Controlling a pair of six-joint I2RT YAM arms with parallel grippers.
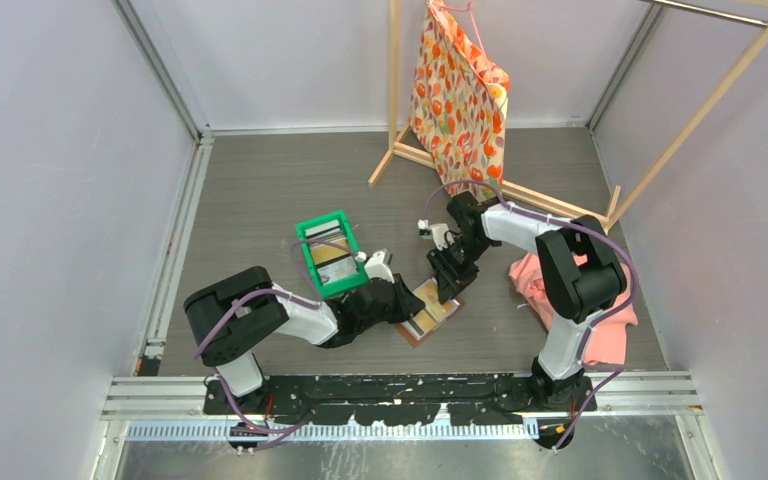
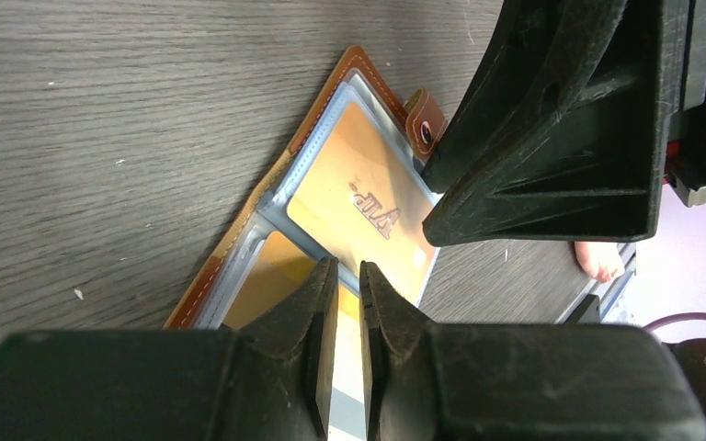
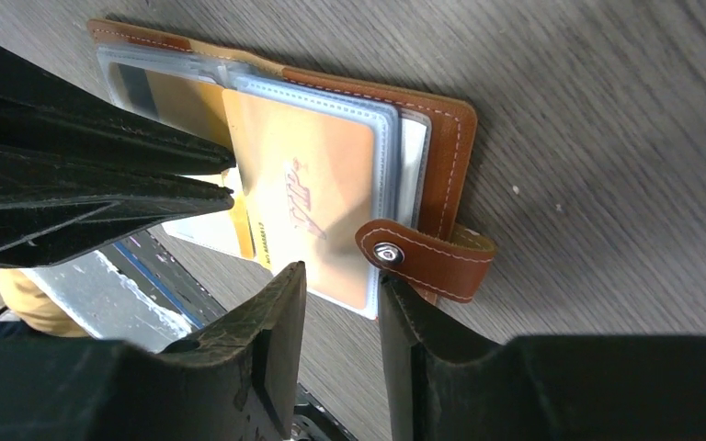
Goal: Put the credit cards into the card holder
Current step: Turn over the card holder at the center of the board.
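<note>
Grey wood-grain table (image 1: 260, 190), and the brown card holder (image 1: 430, 312) lies open on it between my arms. The right gripper (image 3: 340, 278), jaws parted, sits beside the snap tab (image 3: 388, 253), over the sleeved gold card (image 2: 358, 202). The left gripper (image 2: 347, 276) is nearly shut over a credit card (image 2: 347, 395) already in the holder. I'd push forward.

Brown card holder (image 3: 441, 138), white stitching, pale-blue lining; gold card (image 2: 274, 274); green bin (image 1: 305, 236); orange floral bag (image 1: 460, 100); grey wood-grain counter (image 1: 260, 190).
</note>
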